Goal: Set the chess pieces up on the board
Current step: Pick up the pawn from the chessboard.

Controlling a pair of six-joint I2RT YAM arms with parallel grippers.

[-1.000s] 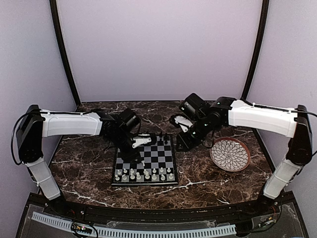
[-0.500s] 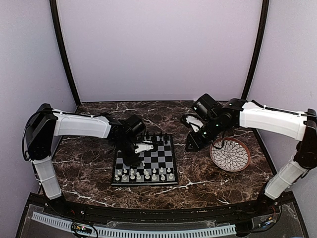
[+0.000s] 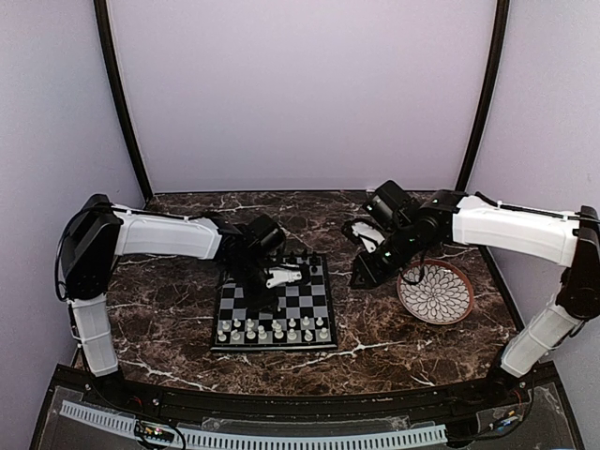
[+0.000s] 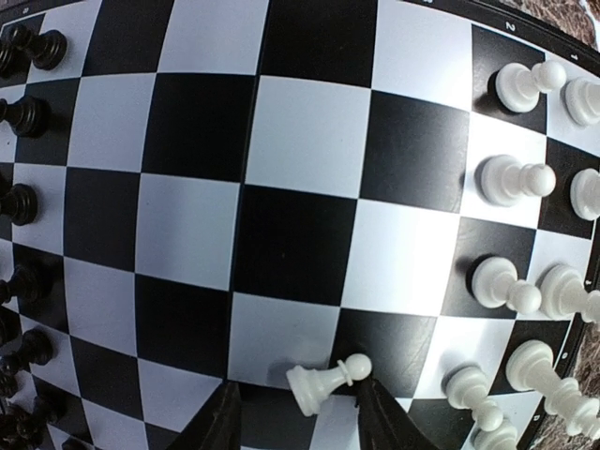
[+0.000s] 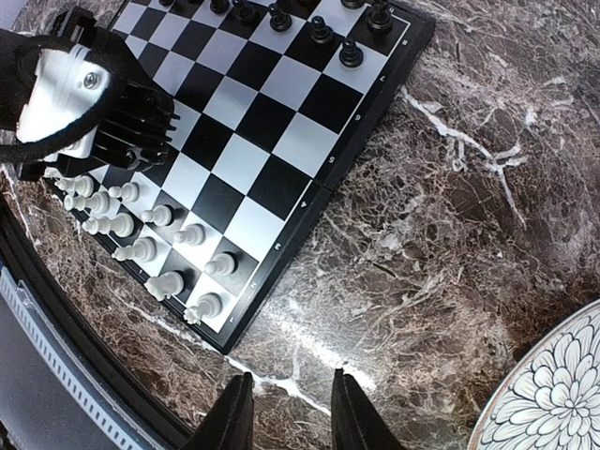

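The board lies mid-table. White chess pieces fill its near rows and black ones its far edge. My left gripper reaches down over the board's left half. In the left wrist view, a white pawn lies tipped on its side between that open gripper's fingers. The right finger touches the pawn's head; the left finger stands apart from its base. My right gripper hovers right of the board, open and holding nothing.
A round white petal-patterned plate with a brown rim sits right of the right gripper, its edge in the right wrist view's corner. Dark marble table shows between board and plate. Purple walls enclose the table.
The left gripper slid rightward over the board and its jaws narrowed around the fallen pawn. The right gripper moved right toward the plate, then held still.
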